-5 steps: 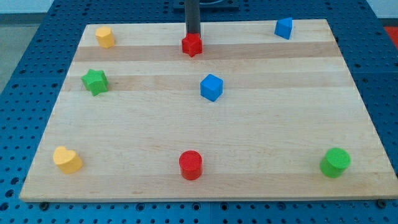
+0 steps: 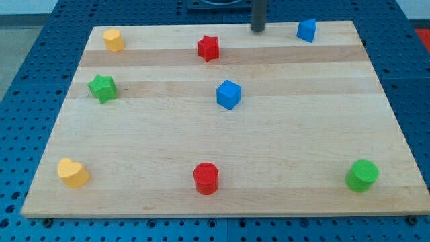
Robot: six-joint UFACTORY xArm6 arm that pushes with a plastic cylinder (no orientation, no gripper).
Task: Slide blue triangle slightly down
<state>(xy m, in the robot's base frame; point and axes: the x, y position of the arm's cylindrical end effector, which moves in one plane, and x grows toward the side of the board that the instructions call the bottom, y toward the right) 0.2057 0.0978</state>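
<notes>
The blue triangle sits near the board's top edge, right of centre. My tip is at the top edge, to the left of the blue triangle with a clear gap between them. It touches no block. The red star lies further left and slightly lower than the tip.
A blue cube sits mid-board. A yellow block is at top left, a green star at left, a yellow heart at bottom left, a red cylinder at bottom centre, a green cylinder at bottom right.
My tip has moved right along the top edge, from just behind the red star to a spot left of the blue triangle. No block has moved.
</notes>
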